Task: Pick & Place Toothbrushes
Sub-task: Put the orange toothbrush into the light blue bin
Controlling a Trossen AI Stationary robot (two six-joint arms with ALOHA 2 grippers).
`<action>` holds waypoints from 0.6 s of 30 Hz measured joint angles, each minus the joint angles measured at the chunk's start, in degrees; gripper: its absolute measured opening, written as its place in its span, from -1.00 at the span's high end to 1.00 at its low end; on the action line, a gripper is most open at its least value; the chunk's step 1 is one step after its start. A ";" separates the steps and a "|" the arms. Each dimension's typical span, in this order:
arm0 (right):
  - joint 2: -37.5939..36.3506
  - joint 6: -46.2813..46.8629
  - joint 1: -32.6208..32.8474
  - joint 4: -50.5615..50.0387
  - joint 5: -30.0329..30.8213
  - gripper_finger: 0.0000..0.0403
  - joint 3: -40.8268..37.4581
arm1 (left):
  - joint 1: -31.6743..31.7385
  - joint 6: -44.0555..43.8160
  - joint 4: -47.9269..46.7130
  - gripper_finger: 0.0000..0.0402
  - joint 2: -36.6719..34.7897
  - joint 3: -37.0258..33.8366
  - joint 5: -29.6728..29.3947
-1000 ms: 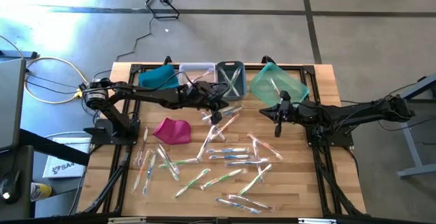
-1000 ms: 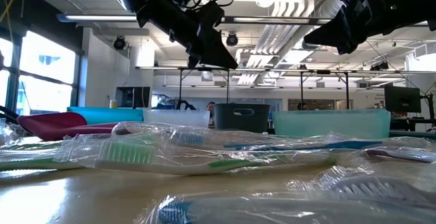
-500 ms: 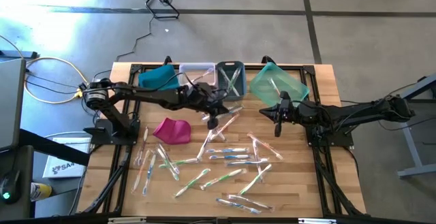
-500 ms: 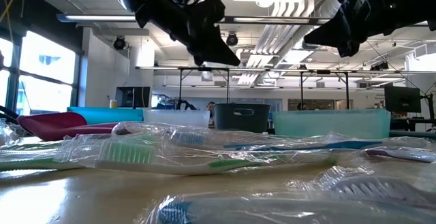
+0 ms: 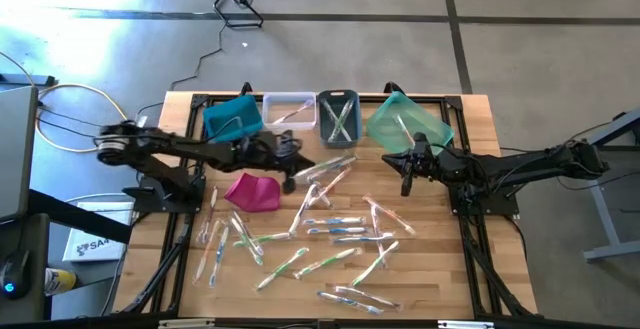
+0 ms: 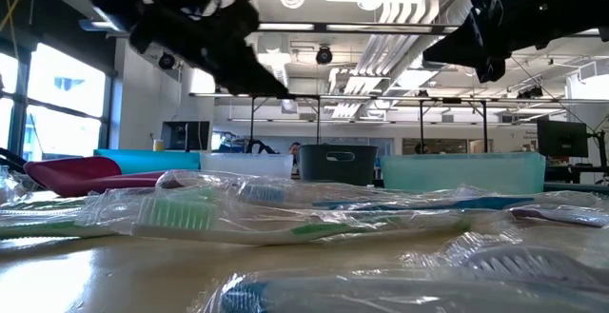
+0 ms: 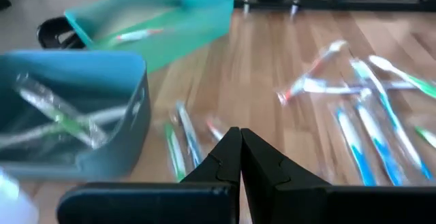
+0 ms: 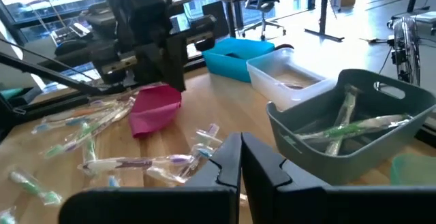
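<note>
Toothbrushes (image 5: 330, 231) lie scattered over the middle and near half of the table (image 5: 440, 269), most of them sealed in clear crinkly wrappers, a few already in the bins along the far edge: some in the grey bin (image 5: 338, 117), one or two in the clear bin (image 5: 290, 111) and the teal bin (image 5: 408, 124). Each looks light and stiff, a thin handle inside loose film, so the film will likely slide and crackle under the fingers and a pinch on wrapper alone could slip. Mid-handle, across the narrow width, looks the safest place to take hold; several overlap, so a lone one at the edge of the scatter would lift cleaner. Both pincers are clenched and hold nothing: the left gripper (image 5: 291, 161) hangs just beyond the magenta pouch (image 5: 253, 191), the right gripper (image 5: 408, 174) near the teal bin.
</note>
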 joint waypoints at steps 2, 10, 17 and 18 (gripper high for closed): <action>-0.02 -0.16 -0.01 0.17 -0.04 0.98 0.00 | -0.03 -0.02 1.94 0.99 -3.38 -3.70 0.01; 0.01 -0.22 0.04 0.67 -0.20 0.98 0.00 | 0.00 0.19 2.54 0.99 -17.54 -13.58 -0.31; 0.01 -0.05 0.02 1.37 -0.22 0.98 0.00 | 0.00 1.68 2.57 0.99 -31.13 -19.27 0.15; 0.01 -0.04 0.02 1.37 -0.22 0.98 0.00 | 0.00 1.93 1.90 0.99 -33.21 -19.97 0.15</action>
